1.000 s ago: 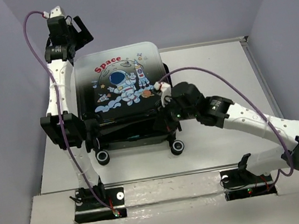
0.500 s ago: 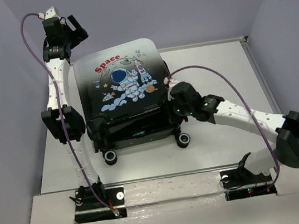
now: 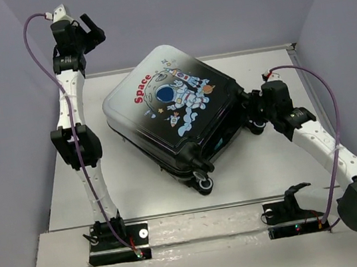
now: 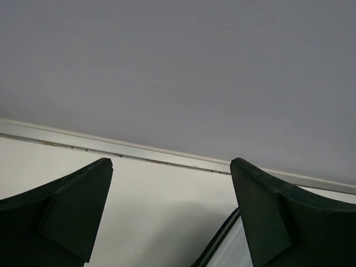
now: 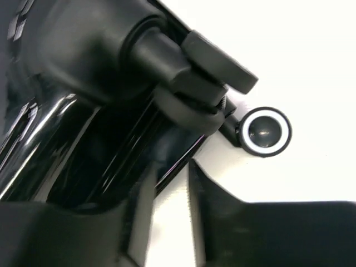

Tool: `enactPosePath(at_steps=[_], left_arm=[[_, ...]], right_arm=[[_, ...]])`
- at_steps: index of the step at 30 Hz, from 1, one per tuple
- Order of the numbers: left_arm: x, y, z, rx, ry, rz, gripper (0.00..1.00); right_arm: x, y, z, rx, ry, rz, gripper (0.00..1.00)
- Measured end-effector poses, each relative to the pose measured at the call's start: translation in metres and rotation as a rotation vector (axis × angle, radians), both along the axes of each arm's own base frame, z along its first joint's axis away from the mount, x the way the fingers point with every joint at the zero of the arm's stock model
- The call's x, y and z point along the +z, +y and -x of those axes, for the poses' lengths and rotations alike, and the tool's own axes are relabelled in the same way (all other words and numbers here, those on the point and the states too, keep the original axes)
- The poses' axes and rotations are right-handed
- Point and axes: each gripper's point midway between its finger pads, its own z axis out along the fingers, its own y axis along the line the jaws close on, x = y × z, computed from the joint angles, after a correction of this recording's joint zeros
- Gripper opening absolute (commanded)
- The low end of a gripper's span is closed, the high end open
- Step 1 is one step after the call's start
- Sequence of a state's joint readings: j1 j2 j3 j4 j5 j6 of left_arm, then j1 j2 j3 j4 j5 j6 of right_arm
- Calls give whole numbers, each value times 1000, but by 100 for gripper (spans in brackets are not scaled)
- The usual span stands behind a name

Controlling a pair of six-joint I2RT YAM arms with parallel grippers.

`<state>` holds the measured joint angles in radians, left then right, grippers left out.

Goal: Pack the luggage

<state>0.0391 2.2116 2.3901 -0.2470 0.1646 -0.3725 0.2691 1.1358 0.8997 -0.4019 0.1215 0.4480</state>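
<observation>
Lying flat: luggage (image 3: 173, 117) | right jaws just beside wheeled corner

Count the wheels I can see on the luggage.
2 clearly: the near wheel at the front corner of the luggage in the top view, and the right wheel beside the right gripper. Others may be hidden under the shell.

The luggage (image 3: 176, 117) fills mid-table, with bare table (image 3: 147, 195) left and in front of it.
</observation>
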Motion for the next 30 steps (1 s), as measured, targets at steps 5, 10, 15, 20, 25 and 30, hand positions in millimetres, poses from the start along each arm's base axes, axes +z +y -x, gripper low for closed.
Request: enactPosePath(at_steps=[5,10,15,20,25,30], left_arm=[[-58,-15,-7,-60,96,13,78],[-161,-57,10,-149,326,10,62],[-223,-90,40,-205,469,11,57],[-235,-71,77,-156,514,29,56],[-206,-45,124,-43,442,-10,55],[-209,-21,188,53,459,-40,53]], right_arm=[[2,7,6,41,8,-17,7],[-18,12,12,68,63,-30,7],[-39,19,26,110,122,-48,7],[-61,29,30,141,193,-45,7],[-88,33,25,149,312,-23,7],[-84,37,-22,143,377,14,7]])
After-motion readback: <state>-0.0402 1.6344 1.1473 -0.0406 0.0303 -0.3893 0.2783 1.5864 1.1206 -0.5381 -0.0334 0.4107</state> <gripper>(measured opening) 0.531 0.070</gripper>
